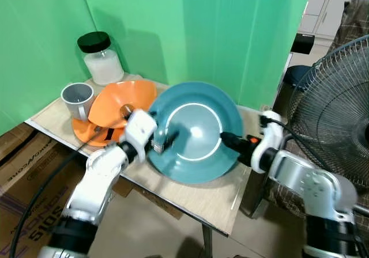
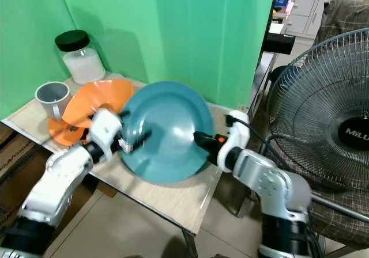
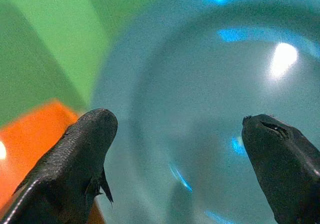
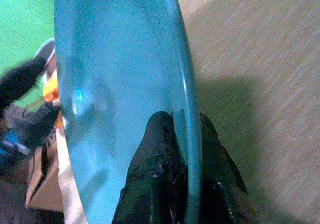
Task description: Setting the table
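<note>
Green backdrop behind a small wooden table, with a standing fan off to the right. From the head: teal plate tilted up on edge over the table, pinched at its right rim by the right gripper; left gripper at the opposite side, beside an orange plate, grey mug and white jar. Left wrist: fingers spread wide, empty, facing the plate's face, probably to steady it. Right wrist: fingers clamped either side of the rim.
</note>
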`<state>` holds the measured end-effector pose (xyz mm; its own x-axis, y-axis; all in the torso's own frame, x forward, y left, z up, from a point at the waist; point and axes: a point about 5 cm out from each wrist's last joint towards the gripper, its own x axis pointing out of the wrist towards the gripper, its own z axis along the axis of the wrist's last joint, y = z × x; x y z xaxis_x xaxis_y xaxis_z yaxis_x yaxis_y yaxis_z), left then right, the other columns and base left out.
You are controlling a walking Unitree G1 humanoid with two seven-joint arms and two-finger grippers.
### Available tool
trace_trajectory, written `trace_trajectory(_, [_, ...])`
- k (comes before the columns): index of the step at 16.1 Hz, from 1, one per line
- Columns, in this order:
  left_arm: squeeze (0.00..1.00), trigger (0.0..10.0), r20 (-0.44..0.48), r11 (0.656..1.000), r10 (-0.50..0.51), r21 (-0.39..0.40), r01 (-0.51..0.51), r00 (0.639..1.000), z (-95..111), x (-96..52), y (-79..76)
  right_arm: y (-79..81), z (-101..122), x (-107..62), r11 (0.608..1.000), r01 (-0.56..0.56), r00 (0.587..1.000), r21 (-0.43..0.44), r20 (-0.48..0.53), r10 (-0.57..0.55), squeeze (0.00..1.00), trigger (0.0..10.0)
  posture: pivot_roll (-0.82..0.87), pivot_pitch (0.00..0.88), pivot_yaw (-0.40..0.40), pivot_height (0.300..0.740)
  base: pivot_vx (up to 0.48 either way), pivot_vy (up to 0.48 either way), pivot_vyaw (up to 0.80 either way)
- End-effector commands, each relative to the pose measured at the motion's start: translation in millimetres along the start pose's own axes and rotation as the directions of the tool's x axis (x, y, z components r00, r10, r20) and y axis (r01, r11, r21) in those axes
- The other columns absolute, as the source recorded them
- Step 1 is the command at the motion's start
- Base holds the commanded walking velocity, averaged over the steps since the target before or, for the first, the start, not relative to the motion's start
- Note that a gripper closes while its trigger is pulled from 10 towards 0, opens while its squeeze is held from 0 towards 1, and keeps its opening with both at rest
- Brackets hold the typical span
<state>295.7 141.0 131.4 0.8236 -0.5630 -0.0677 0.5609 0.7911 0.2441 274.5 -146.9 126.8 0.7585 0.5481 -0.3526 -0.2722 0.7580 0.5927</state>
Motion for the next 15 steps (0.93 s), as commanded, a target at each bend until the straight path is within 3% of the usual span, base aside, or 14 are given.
trace_trajectory(1, [0.00,10.0,0.036,0.999,0.029,-0.015,-0.028,0.999,10,-0.3,7.2,6.5,9,-5.6,0.999,-0.033,0.998,-0.011,0.049,0.034,0.00,0.0,0.02,0.000,0.115,0.740,0.000,0.000,0.00])
trace_trajectory(5, [0.00,10.0,0.126,0.997,0.061,-0.062,-0.053,0.990,34,2.0,8.9,4.9,25,-34.5,1.000,-0.016,0.982,-0.018,0.189,0.019,0.00,0.0,0.02,0.000,0.107,0.740,0.000,0.000,0.00])
trace_trajectory(10, [0.00,10.0,0.125,0.996,0.071,-0.060,-0.064,0.990,43,-2.3,7.1,10.5,41,-60.4,0.992,0.018,0.944,-0.125,0.328,0.024,0.00,0.0,0.02,0.000,0.109,0.740,0.000,0.000,0.00])
trace_trajectory(13, [0.00,10.0,0.088,0.987,0.156,-0.054,-0.152,0.984,40,-13.4,9.8,27.1,54,-73.4,0.979,0.026,0.879,-0.200,0.471,0.073,0.00,0.0,0.02,0.000,0.121,0.740,0.000,0.000,0.00])
trace_trajectory(14, [0.00,10.0,0.040,0.969,0.234,-0.093,-0.230,0.971,35,-21.5,13.1,38.7,54,-74.1,0.973,0.041,0.841,-0.229,0.533,0.090,0.00,0.0,0.02,0.000,0.130,0.740,0.000,0.000,0.00])
trace_trajectory(15, [0.00,10.0,0.029,0.956,0.281,-0.094,-0.277,0.959,34,-25.1,14.8,42.1,52,-73.4,0.972,0.078,0.820,-0.220,0.569,0.063,0.00,10.0,0.03,0.000,0.128,0.740,0.000,0.000,0.00])
